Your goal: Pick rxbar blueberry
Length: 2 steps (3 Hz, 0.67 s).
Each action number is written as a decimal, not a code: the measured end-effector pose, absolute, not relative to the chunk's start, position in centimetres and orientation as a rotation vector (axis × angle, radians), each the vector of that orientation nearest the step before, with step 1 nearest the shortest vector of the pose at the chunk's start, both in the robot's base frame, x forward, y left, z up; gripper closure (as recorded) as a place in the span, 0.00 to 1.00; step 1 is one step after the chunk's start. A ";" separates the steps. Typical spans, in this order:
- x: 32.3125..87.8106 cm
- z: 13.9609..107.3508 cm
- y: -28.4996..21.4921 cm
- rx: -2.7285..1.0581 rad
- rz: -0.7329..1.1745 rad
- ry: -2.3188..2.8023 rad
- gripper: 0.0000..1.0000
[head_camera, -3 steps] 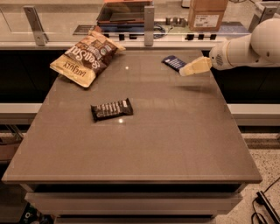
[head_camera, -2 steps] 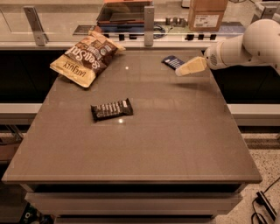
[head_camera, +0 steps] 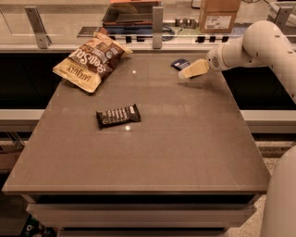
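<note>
The rxbar blueberry [head_camera: 180,63] is a small flat dark navy bar lying on the table's far right part. My gripper [head_camera: 188,71] reaches in from the right on a white arm. Its pale tip hangs just in front of the bar and covers the bar's near right edge. A dark brown-black bar with white lettering [head_camera: 118,115] lies near the table's middle left. A large tan and brown snack bag [head_camera: 91,59] lies at the far left.
The brown table [head_camera: 152,152] ends at a rail with upright posts [head_camera: 157,21] along its far edge. A cardboard box [head_camera: 219,15] and a dark tray [head_camera: 132,14] stand on the counter behind. My white arm [head_camera: 259,44] crosses the right side.
My gripper has moved left, so its tip now overlaps the navy bar's near right edge. The bar, the brown-black bar and the snack bag have not moved.
</note>
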<state>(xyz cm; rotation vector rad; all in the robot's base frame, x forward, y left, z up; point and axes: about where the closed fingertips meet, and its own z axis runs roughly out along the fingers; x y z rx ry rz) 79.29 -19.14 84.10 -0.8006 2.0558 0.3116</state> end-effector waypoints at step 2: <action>81.1 82.7 -18.2 -0.778 0.365 2.034 0.00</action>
